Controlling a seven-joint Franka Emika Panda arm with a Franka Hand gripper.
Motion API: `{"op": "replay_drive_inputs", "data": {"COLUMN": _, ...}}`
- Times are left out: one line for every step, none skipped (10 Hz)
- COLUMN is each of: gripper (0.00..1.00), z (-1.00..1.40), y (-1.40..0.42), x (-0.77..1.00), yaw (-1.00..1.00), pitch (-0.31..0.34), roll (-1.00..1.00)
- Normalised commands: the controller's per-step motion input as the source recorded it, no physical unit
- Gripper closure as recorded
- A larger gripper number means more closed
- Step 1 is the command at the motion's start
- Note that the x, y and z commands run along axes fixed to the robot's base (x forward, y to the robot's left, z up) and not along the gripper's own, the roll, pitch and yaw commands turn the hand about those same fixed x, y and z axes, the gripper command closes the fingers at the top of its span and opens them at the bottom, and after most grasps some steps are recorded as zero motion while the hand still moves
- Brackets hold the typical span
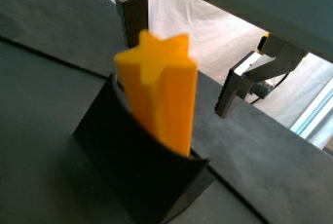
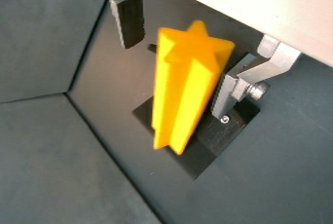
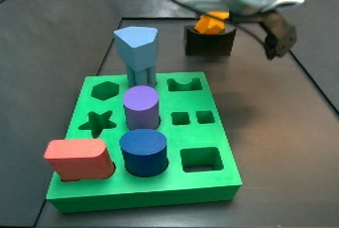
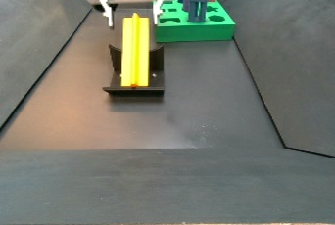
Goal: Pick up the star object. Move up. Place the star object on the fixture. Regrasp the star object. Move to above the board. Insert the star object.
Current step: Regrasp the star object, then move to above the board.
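Note:
The orange-yellow star object (image 1: 163, 92) (image 2: 189, 82) leans in the notch of the dark fixture (image 1: 130, 165) (image 4: 133, 80), its star end pointing up at the wrist. My gripper (image 1: 189, 53) (image 2: 182, 53) is open, one finger on each side of the peg's upper end, and neither finger presses on it. A side view shows the long peg (image 4: 136, 48) lying along the fixture, below the gripper (image 4: 132, 16). The green board (image 3: 212, 187) lies nearer the camera in a side view, its star hole (image 3: 95, 123) free.
On the board stand a light-blue pentagon peg (image 3: 137, 49), a purple cylinder (image 3: 142, 106), a dark blue cylinder (image 3: 143, 151) and a red block (image 3: 77, 159). Sloping dark walls (image 4: 46, 63) line the dark floor on both sides.

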Motion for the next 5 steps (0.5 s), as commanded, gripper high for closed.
{"op": "replay_drive_inputs", "data": {"gripper": 0.0, "z": -0.39, "y": 0.0, "x": 0.06, "yaw": -0.04, "pitch": 0.004, "roll": 0.05}}
{"op": "replay_drive_inputs", "data": {"gripper": 0.0, "z": -0.18, "y": 0.0, "x": 0.07, "yaw": -0.02, "pitch": 0.022, "roll": 0.05}}
{"op": "replay_drive_inputs", "data": {"gripper": 1.0, "z": 0.0, "y": 0.0, "x": 0.0, "yaw": 0.0, "pitch": 0.0, "roll": 0.0}}
{"op": "replay_drive_inputs", "data": {"gripper": 1.0, "z": 1.0, "y": 0.0, "x": 0.24, "yaw": -0.33, "pitch": -0.006, "roll": 0.36}}
{"op": "replay_drive_inputs", "data": {"gripper": 1.0, "z": 1.0, "y": 0.0, "x": 0.23, "yaw": -0.32, "pitch": 0.022, "roll": 0.33}}
